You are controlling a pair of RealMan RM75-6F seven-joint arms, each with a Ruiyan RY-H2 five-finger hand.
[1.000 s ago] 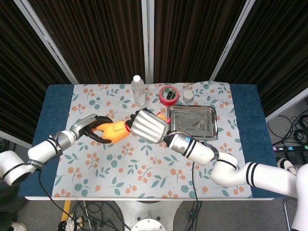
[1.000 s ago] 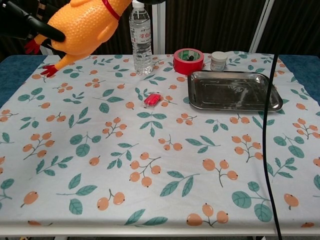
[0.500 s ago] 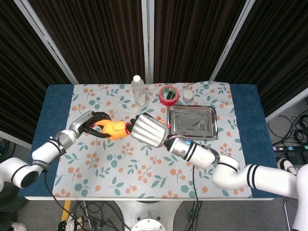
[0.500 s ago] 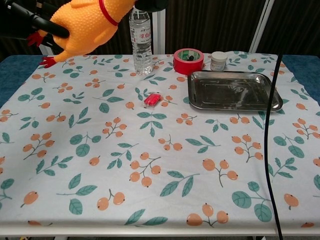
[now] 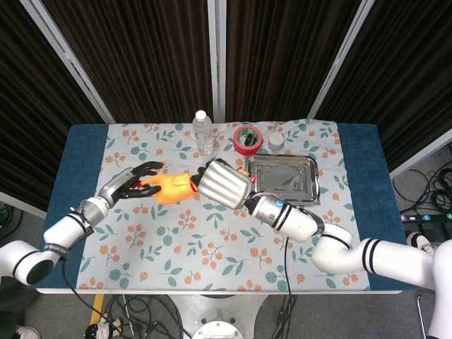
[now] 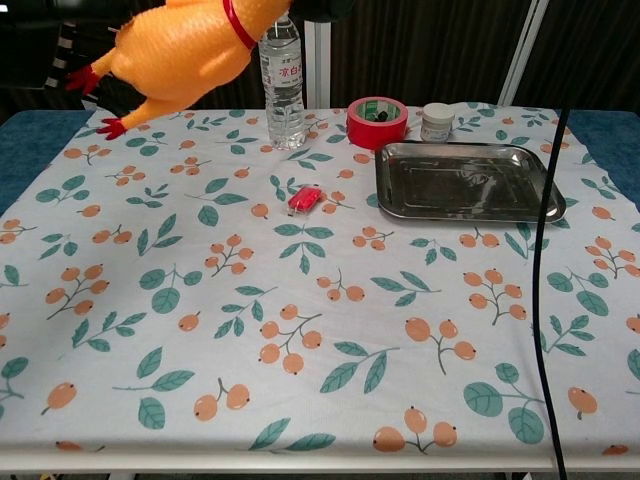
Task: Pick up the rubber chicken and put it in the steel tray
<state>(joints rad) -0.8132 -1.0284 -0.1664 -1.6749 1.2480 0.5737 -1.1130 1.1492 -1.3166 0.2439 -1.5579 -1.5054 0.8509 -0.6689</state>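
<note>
The right hand (image 5: 220, 185) grasps the rubber chicken (image 5: 171, 188) at its neck end, holding it in the air over the table's left part. The left hand (image 5: 134, 183) is released, fingers spread beside the feet. The steel tray (image 5: 282, 177) waits to the right, well apart.

The rubber chicken (image 5: 171, 188) hangs above the left-centre of the counter (image 6: 330, 400), between the left hand (image 5: 135, 181) at its left end and the right hand (image 5: 221, 185) at its right end. Along the far edge stand a water bottle (image 6: 282, 80), then to its right a roll of tape (image 6: 377, 121) and a small jar (image 6: 437, 121), with the steel tray (image 6: 466, 181) just nearer than the tape and jar, on the right. A small flat object (image 6: 305, 200) lies left of the tray, nearer than the bottle.
</note>
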